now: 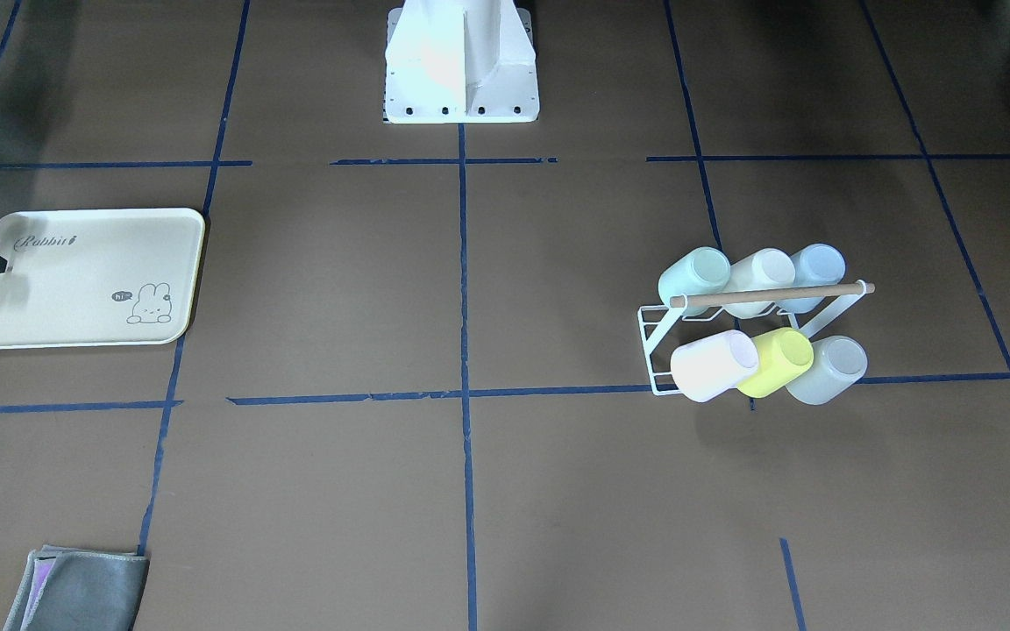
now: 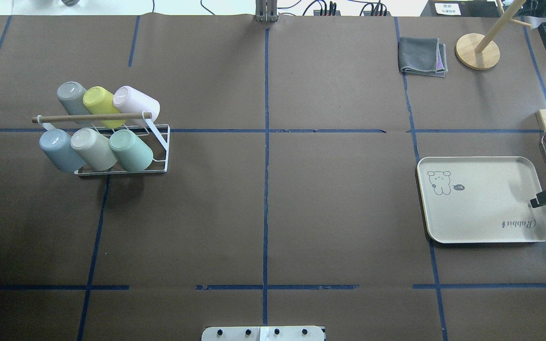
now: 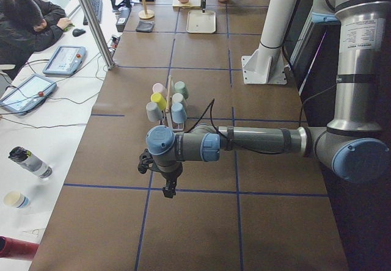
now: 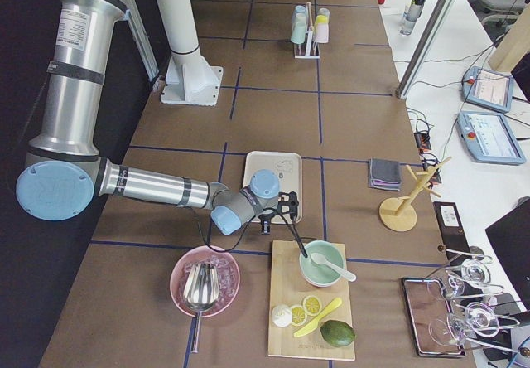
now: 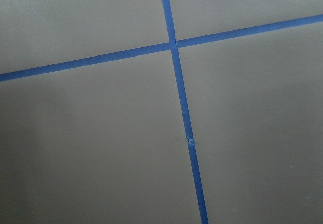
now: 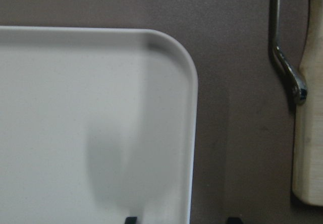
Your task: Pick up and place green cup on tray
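1. Left gripper (image 3: 166, 188): hangs over bare table; finger spread cannot be told
2. Right gripper (image 2: 538, 200): fingers apart, empty, above the tray (image 2: 486, 240) edge
3. Green cup (image 2: 131, 150): on the wire rack (image 2: 157, 131), robot-side row, the end farthest from the left gripper, well apart
4. Advised: grip its wall clear of the cream cup (image 2: 94, 148), then draw it off along its tilt
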